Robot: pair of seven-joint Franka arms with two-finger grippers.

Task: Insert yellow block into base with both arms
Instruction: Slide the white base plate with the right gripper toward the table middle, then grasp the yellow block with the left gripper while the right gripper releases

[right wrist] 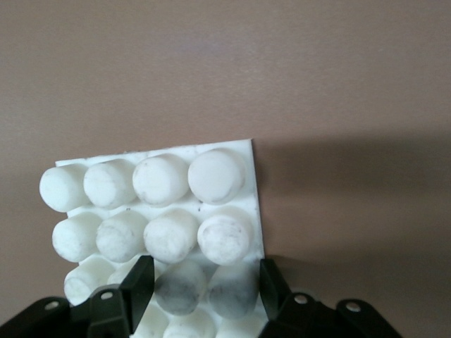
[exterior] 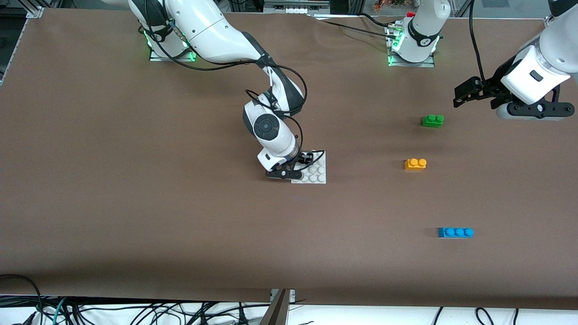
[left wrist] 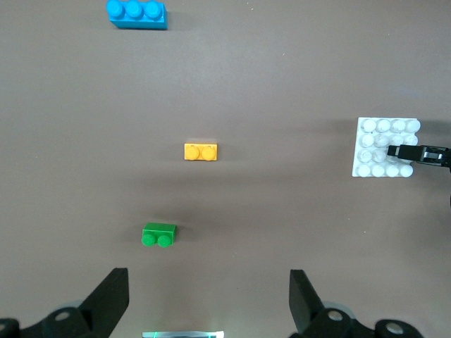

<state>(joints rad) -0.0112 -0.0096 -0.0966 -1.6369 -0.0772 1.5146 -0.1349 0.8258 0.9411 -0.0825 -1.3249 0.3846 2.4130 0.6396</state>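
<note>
White base (right wrist: pixel 158 211) studs betw. right gripper (right wrist: pixel 204 285) jaws (part open).

My right hand (exterior: pixel 303 159) covers the base (exterior: pixel 316 174) at its ten o'clock corner, so I can't see those studs.

The right arm reaches down to mid-table, its right gripper (exterior: pixel 303 159) low with fingers (right wrist: pixel 138 285) part open at the base (exterior: pixel 316 174). The left arm waits raised at its own end, left gripper (exterior: pixel 461 94) fully open.
</note>
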